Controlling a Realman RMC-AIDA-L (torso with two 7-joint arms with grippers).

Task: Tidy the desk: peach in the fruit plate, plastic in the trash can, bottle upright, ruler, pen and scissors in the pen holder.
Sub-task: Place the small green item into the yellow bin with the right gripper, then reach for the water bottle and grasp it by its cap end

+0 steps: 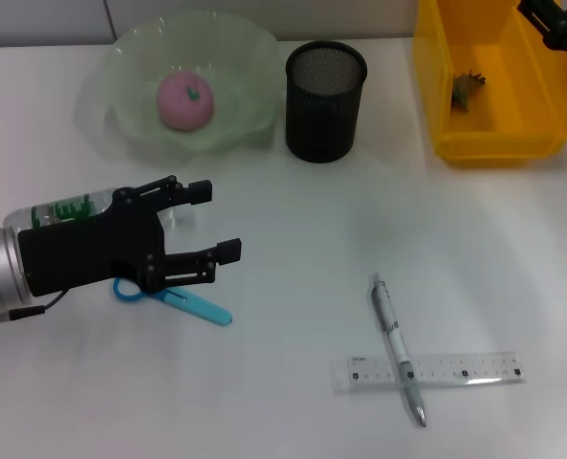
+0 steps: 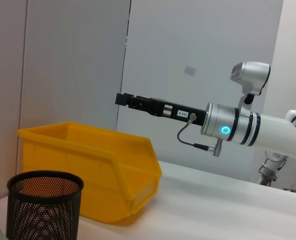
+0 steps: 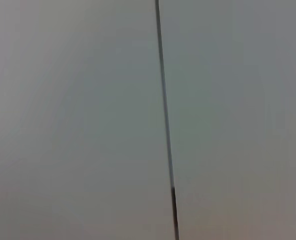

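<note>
The left gripper (image 1: pixel 221 222) hovers with its 2 fingers apart, the lying bottle (image 1: pixel 63 210) just behind it, the blue scissors (image 1: pixel 183 304) just beneath, and the pen (image 1: pixel 398 346) crossing the ruler (image 1: pixel 474 367) well off to its right, markings unreadable.

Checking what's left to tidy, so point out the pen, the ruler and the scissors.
pen (image 1: pixel 394 337): head view, mid barrel.
ruler (image 1: pixel 474 366): head view, clear strip right of the pen.
scissors (image 1: pixel 205 308): head view, blue blade cover.
</note>
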